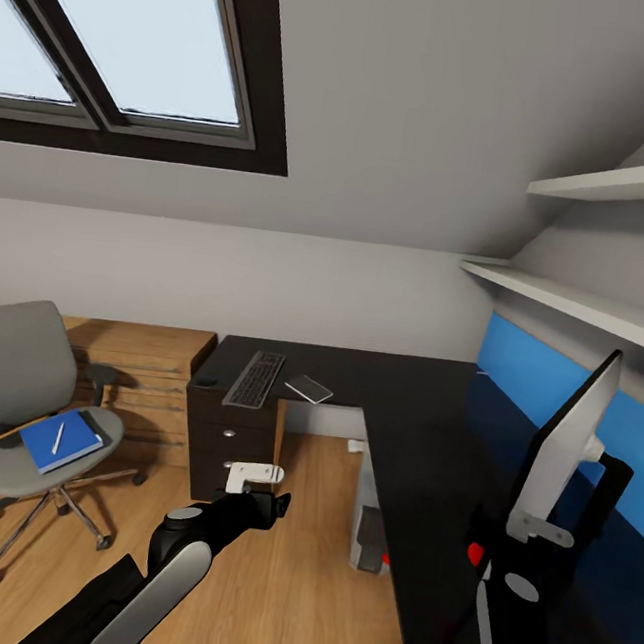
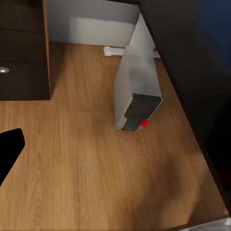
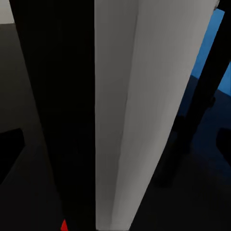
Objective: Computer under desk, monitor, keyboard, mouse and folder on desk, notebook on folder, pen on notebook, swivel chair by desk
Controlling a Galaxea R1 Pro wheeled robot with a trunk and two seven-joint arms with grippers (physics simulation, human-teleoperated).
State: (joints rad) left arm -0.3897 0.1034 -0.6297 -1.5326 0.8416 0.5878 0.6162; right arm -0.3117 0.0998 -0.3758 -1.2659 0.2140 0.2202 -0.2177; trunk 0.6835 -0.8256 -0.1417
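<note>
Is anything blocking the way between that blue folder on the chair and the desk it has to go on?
Nothing visible does. The folder lies on the swivel chair with a pen on it. Open wood floor separates the chair from the desk, whose top holds the keyboard, a small flat item and the monitor.

1. The computer (image 1: 369, 529) stands mostly hidden under the desk (image 1: 420, 425) edge in the head view.
2. The monitor (image 3: 130, 110) runs past the edges of the right wrist view.
3. The small flat item (image 1: 309, 389) beside the keyboard (image 1: 256, 378) is too small to identify.
4. Left pincer (image 1: 274, 506): jaw spacing unreadable.
</note>
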